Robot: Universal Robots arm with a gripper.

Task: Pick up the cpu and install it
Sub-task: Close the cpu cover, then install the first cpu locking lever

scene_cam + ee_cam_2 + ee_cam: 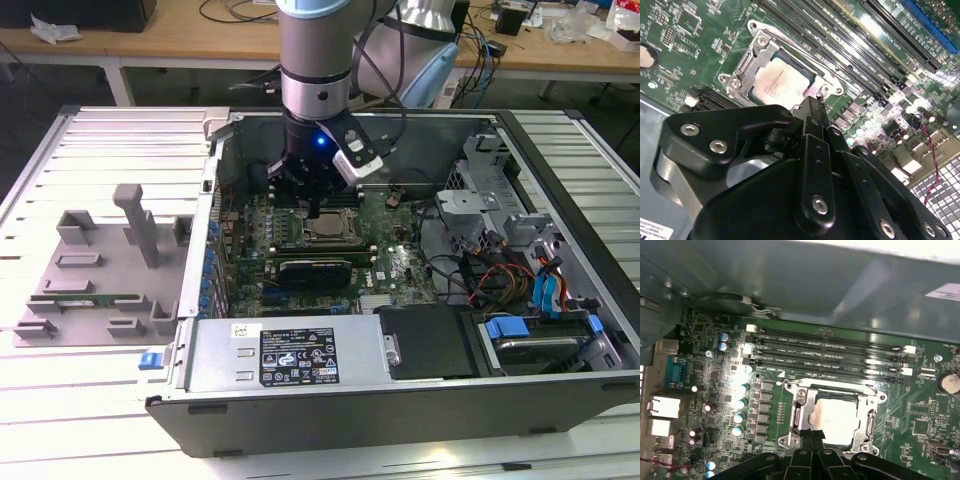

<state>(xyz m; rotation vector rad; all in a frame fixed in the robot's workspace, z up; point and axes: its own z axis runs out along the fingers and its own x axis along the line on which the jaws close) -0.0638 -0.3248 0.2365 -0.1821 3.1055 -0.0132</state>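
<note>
Arm: the arm (315,60) reaches straight down into an open computer case (400,410) that lies on its side on the slatted desk (100,130).
Tool: the tool (313,208) hangs low over the green motherboard (395,255), right above the socket. In both wrist views its two black fingertips (803,433) are pressed together with nothing between them.
Tool position: in the second wrist view the tool (811,102) has its tip at the edge of the socket frame, just beside the chip. I cannot tell whether it touches the frame.
Cpu: the cpu (325,232) lies flat inside the socket, silver top up. In the second wrist view the cpu (782,82) sits square within the frame; in the first wrist view the cpu (837,416) shows as a pale square just beyond the fingertips.
Socket: the metal socket frame (801,410) surrounds the chip on all sides, with screws at its corners.
Memory slots: long dark memory slots (830,352) run parallel, just beside the socket.
Fixture: a grey moulded fixture (100,270) rests on the desk at the exterior view's left, well apart from the tool.
Power supply: a grey power supply box (290,355) sits along the case's near wall.
</note>
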